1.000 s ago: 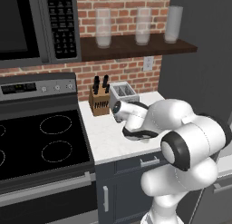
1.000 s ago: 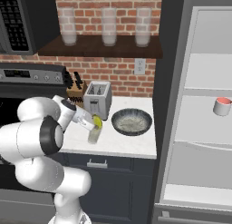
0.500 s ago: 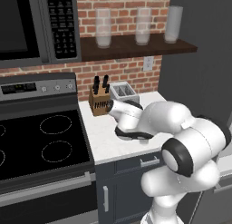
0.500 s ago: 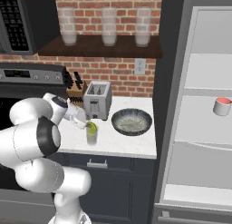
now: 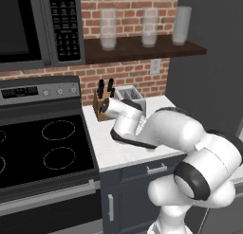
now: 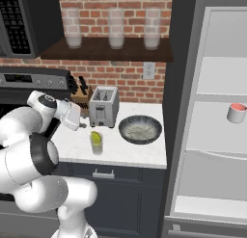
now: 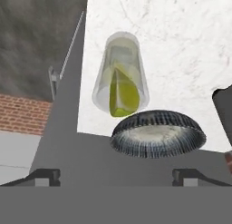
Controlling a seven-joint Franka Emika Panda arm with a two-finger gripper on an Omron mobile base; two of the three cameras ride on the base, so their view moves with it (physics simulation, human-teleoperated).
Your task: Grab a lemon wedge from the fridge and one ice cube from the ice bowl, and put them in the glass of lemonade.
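My gripper (image 7: 115, 177) hangs with its fingers spread wide, nothing between them. At the hand view's centre stands the glass (image 7: 120, 72) with the lemon wedge (image 7: 121, 94) inside it; the ice bowl (image 7: 157, 133) lies just below.

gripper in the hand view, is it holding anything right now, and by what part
Nothing is held. The gripper is open, nothing between its tips; the lemon wedge sits in the glass of lemonade.
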